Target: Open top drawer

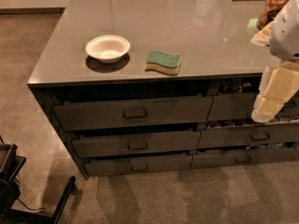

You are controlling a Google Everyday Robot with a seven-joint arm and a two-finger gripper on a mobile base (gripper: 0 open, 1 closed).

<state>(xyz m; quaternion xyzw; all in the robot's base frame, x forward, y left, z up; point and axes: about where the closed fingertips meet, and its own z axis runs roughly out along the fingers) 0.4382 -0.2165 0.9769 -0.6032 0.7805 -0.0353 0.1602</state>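
Observation:
The top drawer (133, 112) is the long, tall, dark grey front just under the counter's left part, with a small loop handle (135, 112) at its middle. A dark gap shows between its upper edge and the countertop. My gripper (267, 107) hangs at the right edge of the view, cream-coloured below a white arm housing (286, 28). It is in front of the shorter right-hand drawers, far to the right of the top drawer's handle and well above it. It touches nothing I can see.
A white bowl (108, 48) and a green and yellow sponge (162, 62) lie on the grey countertop (154, 17). A jar (272, 4) stands at the back right. Slimmer drawers (136, 144) sit below. A black frame (11, 171) stands on the floor at lower left.

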